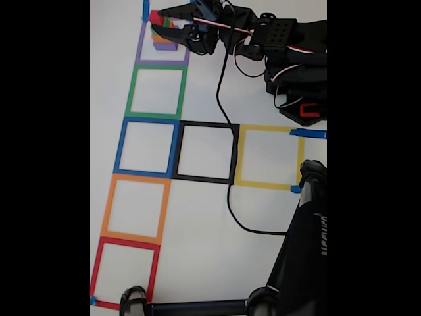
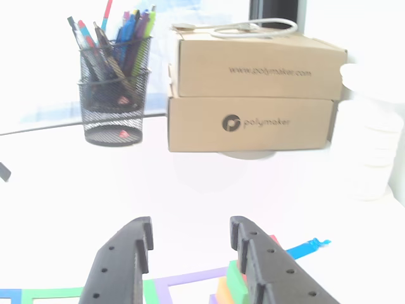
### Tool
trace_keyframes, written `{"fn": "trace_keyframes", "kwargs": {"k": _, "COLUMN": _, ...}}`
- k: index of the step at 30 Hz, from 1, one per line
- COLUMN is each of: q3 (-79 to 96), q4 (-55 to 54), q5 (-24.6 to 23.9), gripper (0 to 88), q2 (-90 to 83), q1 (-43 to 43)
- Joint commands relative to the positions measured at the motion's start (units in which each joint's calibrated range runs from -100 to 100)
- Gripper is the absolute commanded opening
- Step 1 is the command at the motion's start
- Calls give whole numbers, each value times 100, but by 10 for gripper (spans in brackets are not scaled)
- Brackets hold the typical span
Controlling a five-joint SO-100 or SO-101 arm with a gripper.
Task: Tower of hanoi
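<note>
My claw (image 1: 160, 16) hangs with jaws apart over the cube stack in the purple tape square (image 1: 141, 54) at the desk's far left: red cube (image 1: 155, 18) topmost, purple cube (image 1: 164, 46) lowest.

White desk (image 1: 197, 250), brightly lit and washed out toward the edges, marked with tape-outlined squares: purple, green (image 1: 157, 91), blue, orange (image 1: 135, 208) and red in a column, black (image 1: 206, 151) and yellow (image 1: 270, 157) branching to the right in the fixed view. At the far edge in the other view, a black mesh pen holder (image 2: 114, 95) full of pens, two stacked brown cardboard boxes (image 2: 253, 95) printed "polymaker" with a coiled white cable (image 2: 247, 26) on top. Beside those, a blurred white stack (image 2: 370, 139) at the right.
</note>
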Motion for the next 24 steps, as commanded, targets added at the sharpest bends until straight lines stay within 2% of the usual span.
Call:
{"fn": "trace_keyframes", "kwargs": {"k": 1, "q3": -472, "q4": -137, "q5": 72, "gripper": 111, "q2": 441, "q1": 618}}
{"fn": "trace_keyframes", "kwargs": {"k": 9, "q3": -791, "q4": -566, "q5": 72, "gripper": 145, "q2": 1515, "q1": 1261}}
{"fn": "trace_keyframes", "kwargs": {"k": 10, "q3": -863, "q4": -566, "q5": 72, "gripper": 167, "q2": 1620, "q1": 1318}}
{"fn": "trace_keyframes", "kwargs": {"k": 11, "q3": -945, "q4": -542, "q5": 72, "gripper": 266, "q2": 1749, "q1": 1366}}
{"fn": "trace_keyframes", "kwargs": {"k": 12, "q3": -1045, "q4": -550, "q5": 72, "gripper": 317, "q2": 1902, "q1": 1395}}
{"fn": "trace_keyframes", "kwargs": {"k": 14, "q3": -1245, "q4": -607, "q5": 72, "gripper": 373, "q2": 2209, "q1": 1433}}
{"fn": "trace_keyframes", "kwargs": {"k": 20, "q3": -1800, "q4": -825, "q5": 72, "gripper": 300, "q2": 2944, "q1": 1404}}
{"fn": "trace_keyframes", "kwargs": {"k": 24, "q3": -1891, "q4": -1157, "q5": 72, "gripper": 328, "q2": 3259, "q1": 1366}}
